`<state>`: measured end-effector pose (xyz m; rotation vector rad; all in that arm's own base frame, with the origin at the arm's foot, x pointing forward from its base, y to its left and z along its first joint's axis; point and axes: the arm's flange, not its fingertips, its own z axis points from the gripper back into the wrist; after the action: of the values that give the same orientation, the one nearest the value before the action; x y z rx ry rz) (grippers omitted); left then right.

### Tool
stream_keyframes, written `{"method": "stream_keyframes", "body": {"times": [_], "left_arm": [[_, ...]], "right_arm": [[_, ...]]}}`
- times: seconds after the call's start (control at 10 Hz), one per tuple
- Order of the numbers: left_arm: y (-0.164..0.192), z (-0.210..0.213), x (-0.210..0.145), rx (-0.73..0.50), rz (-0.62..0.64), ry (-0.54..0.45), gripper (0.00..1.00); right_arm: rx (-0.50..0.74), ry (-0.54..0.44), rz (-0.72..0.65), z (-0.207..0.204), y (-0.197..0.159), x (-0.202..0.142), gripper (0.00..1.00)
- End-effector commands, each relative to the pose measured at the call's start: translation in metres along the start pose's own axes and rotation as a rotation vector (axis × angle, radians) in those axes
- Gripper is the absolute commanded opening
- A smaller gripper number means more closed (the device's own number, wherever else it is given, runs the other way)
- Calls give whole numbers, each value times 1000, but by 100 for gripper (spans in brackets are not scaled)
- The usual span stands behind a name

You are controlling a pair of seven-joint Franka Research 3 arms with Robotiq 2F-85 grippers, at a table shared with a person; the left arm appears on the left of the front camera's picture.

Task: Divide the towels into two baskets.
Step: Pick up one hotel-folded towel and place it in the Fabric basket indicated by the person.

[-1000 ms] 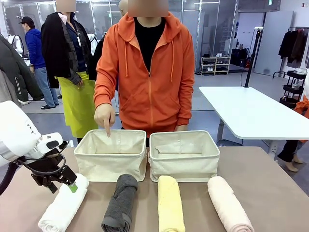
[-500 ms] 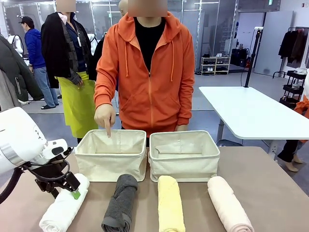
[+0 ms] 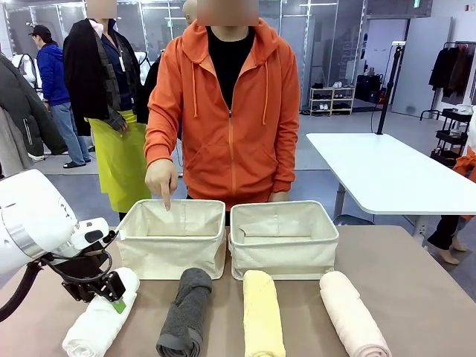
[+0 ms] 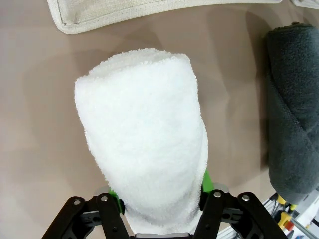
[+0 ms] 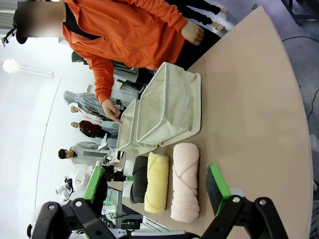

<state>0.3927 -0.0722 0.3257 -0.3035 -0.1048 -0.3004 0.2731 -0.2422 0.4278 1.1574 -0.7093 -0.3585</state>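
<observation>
The left tool (image 3: pixel 114 296) has sunk lower and now pinches the white towel (image 3: pixel 95 329) from both sides, the roll lying on the desk (image 3: pixel 416 282) under it. The dark grey towel (image 3: pixel 186 301) lies just beside the tool. The right tool (image 5: pixel 157 191) gapes wide, holding nothing.

Four plain towels: a white towel (image 3: pixel 100 323), a dark grey towel (image 3: pixel 184 312), a pale yellow towel (image 3: pixel 262 312) and a pale pink towel (image 3: pixel 353 312). The left basket (image 3: pixel 171 253) and right basket (image 3: pixel 284 253) are unpatterned cream canvas. The surface (image 3: pixel 416 297) is flat greyish brown. The left hand (image 3: pixel 111 294) and right hand (image 5: pixel 155 184) are black with bright green pads; the left arm (image 3: pixel 30 216) is white. The person's hoodie (image 3: pixel 238 126) is orange over a black top
</observation>
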Motion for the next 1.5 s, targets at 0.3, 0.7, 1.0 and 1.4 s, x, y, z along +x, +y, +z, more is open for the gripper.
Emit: {"method": "stream_keyframes", "body": {"times": [0.3, 0.7, 1.0, 1.4], "left_arm": [[-1, 1, 0, -2, 1, -1, 25], [-1, 1, 0, -2, 1, -1, 25], [-25, 20, 9, 18, -141, 31, 40], [-48, 59, 12, 63, -360, 17, 40]], "right_arm": [[14, -6, -1, 2, 3, 0, 100], [14, -6, -1, 2, 3, 0, 100], [14, -6, -1, 2, 3, 0, 100], [14, -6, -1, 2, 3, 0, 100]]}}
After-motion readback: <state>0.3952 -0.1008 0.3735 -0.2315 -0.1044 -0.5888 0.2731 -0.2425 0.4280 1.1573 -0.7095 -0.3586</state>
